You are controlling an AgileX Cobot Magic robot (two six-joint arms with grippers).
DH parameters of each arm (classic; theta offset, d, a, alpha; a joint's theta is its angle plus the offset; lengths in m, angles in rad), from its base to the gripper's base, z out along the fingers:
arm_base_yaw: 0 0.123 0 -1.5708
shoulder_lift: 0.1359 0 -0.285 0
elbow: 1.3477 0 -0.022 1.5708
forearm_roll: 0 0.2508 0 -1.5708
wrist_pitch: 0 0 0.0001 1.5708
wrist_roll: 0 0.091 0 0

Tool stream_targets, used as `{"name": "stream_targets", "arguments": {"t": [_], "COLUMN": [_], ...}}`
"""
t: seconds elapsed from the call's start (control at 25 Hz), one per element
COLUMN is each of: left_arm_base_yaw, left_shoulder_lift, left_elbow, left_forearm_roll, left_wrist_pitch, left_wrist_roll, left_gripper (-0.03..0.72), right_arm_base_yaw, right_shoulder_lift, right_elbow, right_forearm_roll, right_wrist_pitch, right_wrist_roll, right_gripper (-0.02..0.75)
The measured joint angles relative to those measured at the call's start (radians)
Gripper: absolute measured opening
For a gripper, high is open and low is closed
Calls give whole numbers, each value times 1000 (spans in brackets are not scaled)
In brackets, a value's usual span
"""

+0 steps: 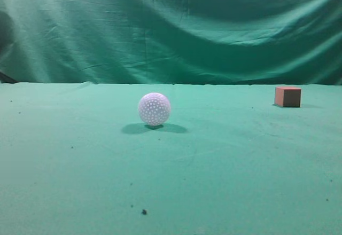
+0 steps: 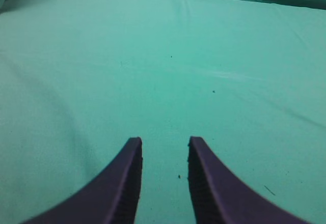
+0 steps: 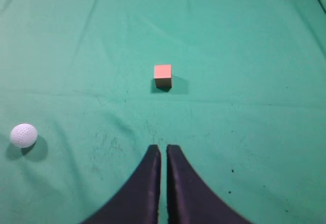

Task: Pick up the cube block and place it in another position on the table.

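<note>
The cube block (image 1: pixel 288 96) is small and reddish-brown and sits on the green table (image 1: pixel 224 160) at the far right. In the right wrist view the cube block (image 3: pixel 163 75) lies straight ahead of my right gripper (image 3: pixel 163 147), well apart from it. The right gripper's jaws are shut with only a thin slit and hold nothing. My left gripper (image 2: pixel 164 141) is open and empty over bare table (image 2: pixel 168 71). Neither gripper shows in the exterior view.
A white dimpled ball (image 1: pixel 154 109) rests near the middle of the table, left of the cube; it also shows in the right wrist view (image 3: pixel 23 135) at the lower left. A wrinkled green curtain (image 1: pixel 171 26) hangs behind the table's far edge.
</note>
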State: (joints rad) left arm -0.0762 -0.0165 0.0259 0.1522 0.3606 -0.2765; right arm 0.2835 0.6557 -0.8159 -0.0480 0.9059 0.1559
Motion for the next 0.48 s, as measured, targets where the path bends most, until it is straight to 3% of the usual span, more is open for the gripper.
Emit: {"name": "stream_targets", "arguments": {"t": [0.28,0.48], "left_arm_base_yaw": [0,0], "left_shoulder_lift": [0,0], "left_elbow": [0,0], "left_forearm_roll": [0,0], "left_wrist_pitch": [0,0], "left_wrist_roll": [0,0], "left_gripper": [262,262], "right_arm_base_yaw": [0,-48], "right_shoulder_lift": [-19,-164], "right_elbow": [62,284], "right_forearm_roll": [-74,-120], "right_wrist_pitch": [-18,-240], "right_wrist_roll": [0,0], "right_gripper": [0,0]}}
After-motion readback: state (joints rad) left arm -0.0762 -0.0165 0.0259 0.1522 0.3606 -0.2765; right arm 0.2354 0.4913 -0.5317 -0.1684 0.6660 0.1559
